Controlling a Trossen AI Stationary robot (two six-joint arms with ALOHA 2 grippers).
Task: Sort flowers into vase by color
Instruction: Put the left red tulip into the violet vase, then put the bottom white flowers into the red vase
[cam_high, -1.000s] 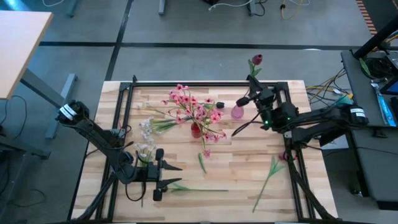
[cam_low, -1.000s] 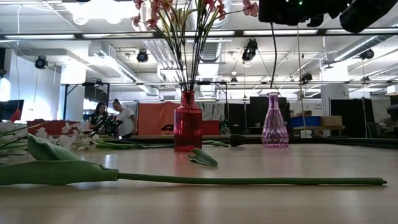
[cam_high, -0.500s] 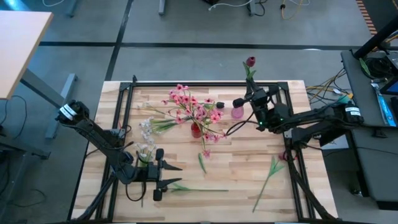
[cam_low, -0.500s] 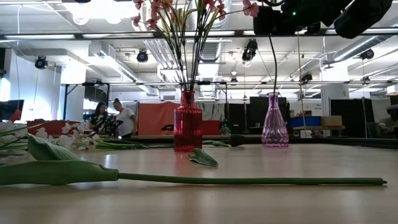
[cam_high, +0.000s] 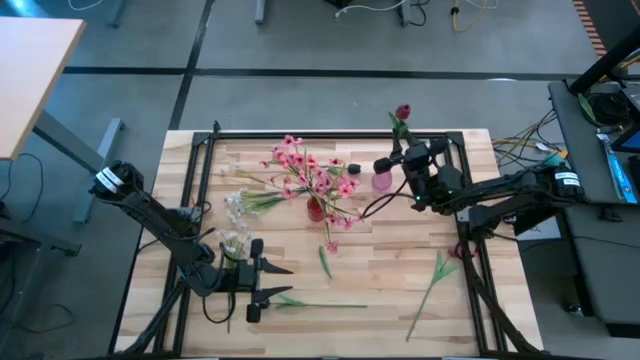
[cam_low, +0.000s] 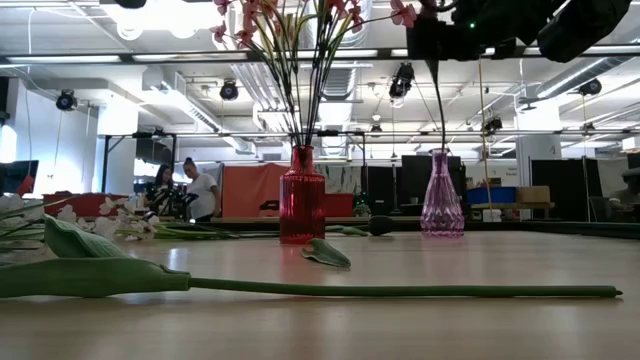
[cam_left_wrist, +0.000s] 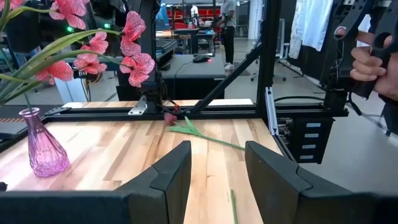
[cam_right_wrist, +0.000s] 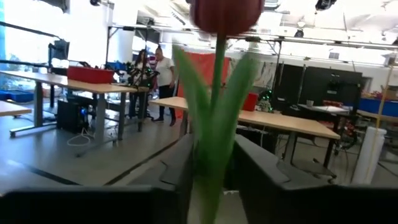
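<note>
A dark red tulip (cam_high: 403, 112) stands upright over the purple vase (cam_high: 382, 181); in the low view its stem (cam_low: 437, 110) runs down into the vase's mouth. My right gripper (cam_high: 402, 152) is open at the far right, fingers either side of that stem (cam_right_wrist: 214, 93). The red vase (cam_high: 315, 208) holds pink sprays (cam_high: 305, 165). White sprigs (cam_high: 237, 205) lie on the table at the left, a green-stemmed flower (cam_high: 320, 304) near the front, another (cam_high: 435, 275) at the right. My left gripper (cam_high: 285, 281) waits open and level at the near left, nothing between its fingers (cam_left_wrist: 180, 155). My right gripper has its fingers (cam_right_wrist: 180, 168) level on either side of the tulip's stem, just under the leaves (cam_right_wrist: 199, 106). The leaves overlap the finger edges in the wrist view, and I cannot tell whether the fingers touch the flower.
A loose green leaf (cam_high: 324, 261) lies in front of the red vase. A black frame rail (cam_high: 330, 133) borders the table. Beyond the right edge a person's hand (cam_left_wrist: 373, 59) grips a handle. Bare wood lies between the vases and the near flower.
My right gripper has come a little down and toward the purple vase with the tulip. With the gripper then staying put, the tulip has sunk: its bud sits closer to the gripper, and its stem's lower end, which was already at the vase's mouth, now reaches into it.
</note>
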